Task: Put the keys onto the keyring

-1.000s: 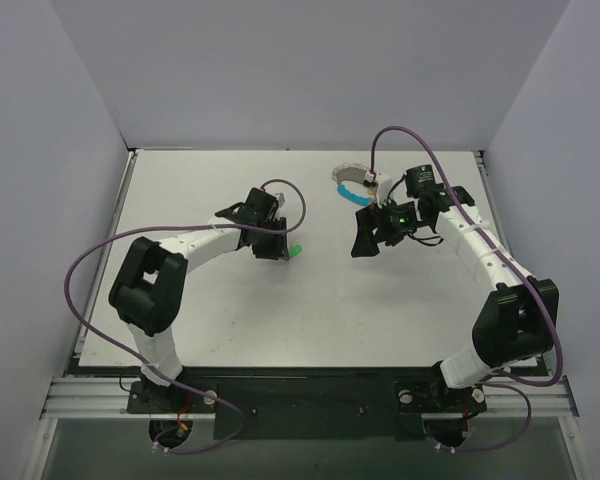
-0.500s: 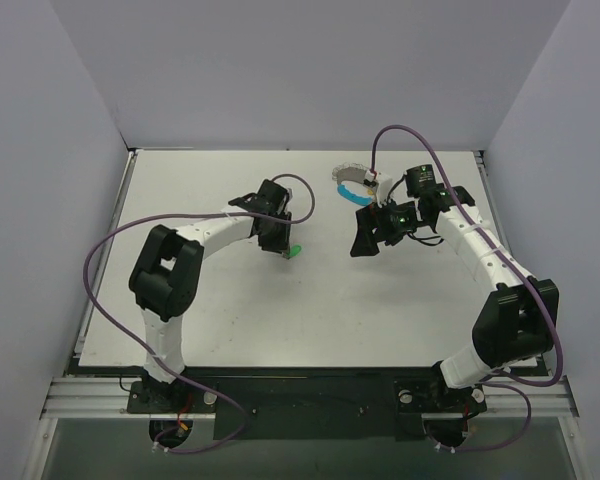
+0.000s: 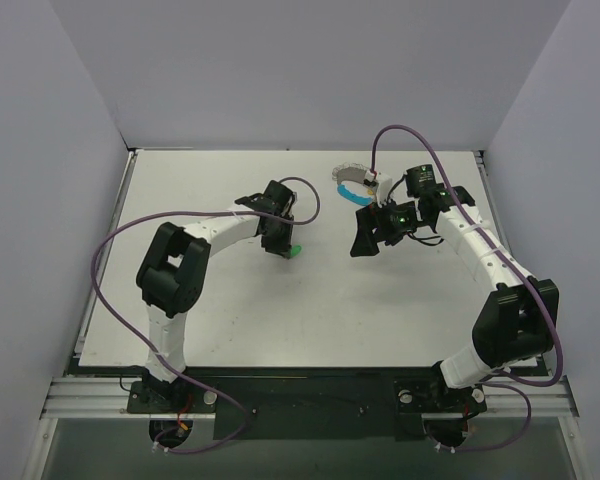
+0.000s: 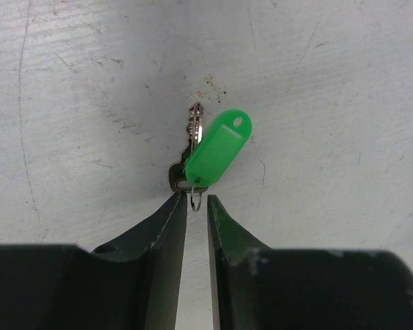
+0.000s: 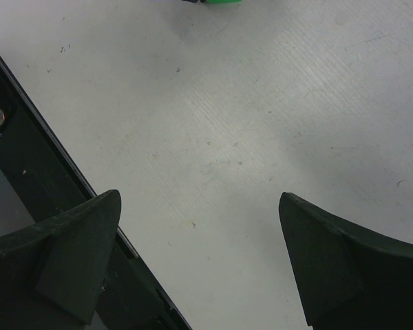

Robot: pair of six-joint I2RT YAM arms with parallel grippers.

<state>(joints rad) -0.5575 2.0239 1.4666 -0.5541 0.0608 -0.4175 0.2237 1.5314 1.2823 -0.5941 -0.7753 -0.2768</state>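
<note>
- Moved in since before: my L gripper (image 4: pixel 196 206), tips at green key (image 4: pixel 217 148), narrow slit, nothing pinched.
- My R gripper (image 5: pixel 199 196) wide open, empty, nr keyring (image 3: pixel 352 185).

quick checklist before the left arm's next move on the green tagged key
1. Green tagged key lies flat on the table, in full view: ok.
2. Its small ring sits between the tips of the left gripper: ok.
3. Firm hold on that ring: cannot tell. The jaws are nearly closed, but a thin gap shows beside the wire.
4. Right gripper wide open with nothing in it: ok.
5. Keyring held ready for threading: not ok. It lies at the far side of the table and neither gripper is on it.
6. Keyring's opening accessible: cannot tell, too small in the top view.
</note>
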